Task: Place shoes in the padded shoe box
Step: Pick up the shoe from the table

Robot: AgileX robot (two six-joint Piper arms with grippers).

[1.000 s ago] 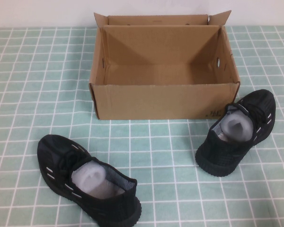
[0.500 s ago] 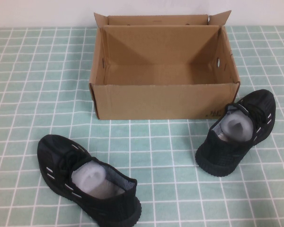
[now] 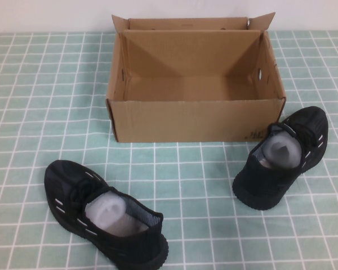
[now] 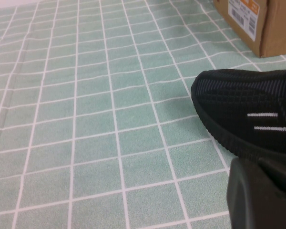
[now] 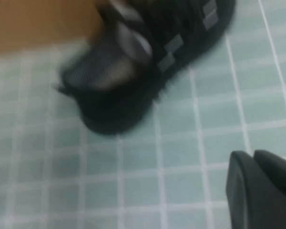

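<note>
The left end effector [image 4: 260, 193] is seen only in the left wrist view, held low over the green checked worktop [image 3: 34, 112] just beside the toe of the left shoe [image 3: 101, 216], its fingers clenched on nothing. The right end effector [image 5: 262, 188] is likewise shown only by the right wrist camera, poised above the worktop near the right shoe [image 3: 284, 157], fingers pressed together and empty. Neither arm is captured by the high view. From the high view, the open cardboard box [image 3: 194, 121] is seen standing at the far middle of the worktop, flaps upright, a small dark print at its near right corner. An orange and white label [image 4: 243, 14] on the box's side is revealed only by the left wrist view. Both black knit shoes, marked with short white dashes and stuffed with white paper, are found outside the box: one at the near left, one just beside the box's near right corner.
</note>
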